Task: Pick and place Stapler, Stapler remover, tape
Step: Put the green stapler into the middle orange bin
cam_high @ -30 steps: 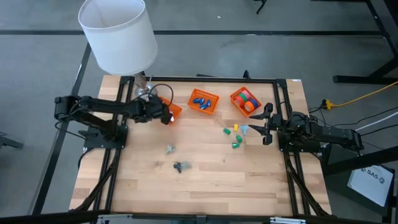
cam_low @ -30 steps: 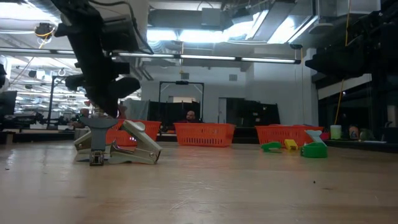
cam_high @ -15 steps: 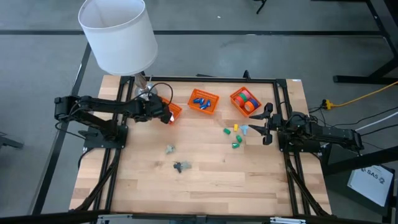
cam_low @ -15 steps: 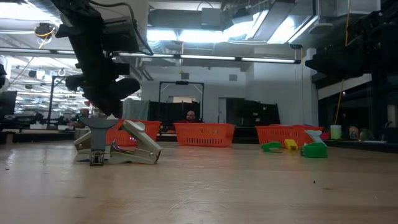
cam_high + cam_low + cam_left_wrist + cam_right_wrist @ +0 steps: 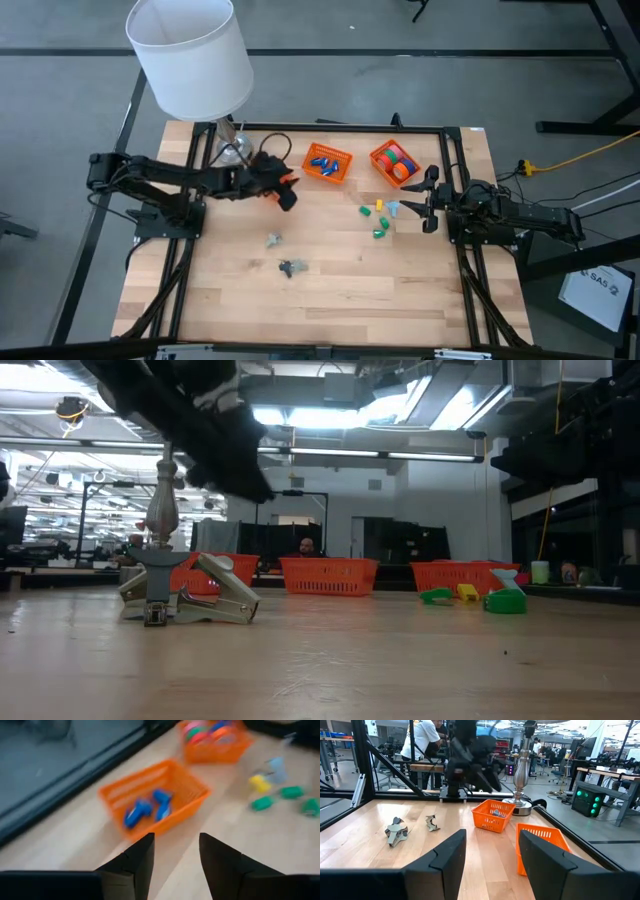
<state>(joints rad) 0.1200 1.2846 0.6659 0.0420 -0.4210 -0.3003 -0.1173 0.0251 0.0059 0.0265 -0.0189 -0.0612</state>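
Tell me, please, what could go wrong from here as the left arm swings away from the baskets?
1. The left gripper is open and moving beside the lamp; a wide swing might knock its stem.
2. The small coloured pieces lie loose close to the right gripper, so an approach could scatter them.

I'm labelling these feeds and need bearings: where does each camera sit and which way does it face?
High: overhead, straight down; both arms, left gripper.
Low: tabletop height, looking level past a stapler remover; left arm overhead.
Left wrist: its open fingers, blue-piece basket.
Right wrist: right gripper open, facing the left arm.
Shared: the blue-piece basket, high and left wrist.
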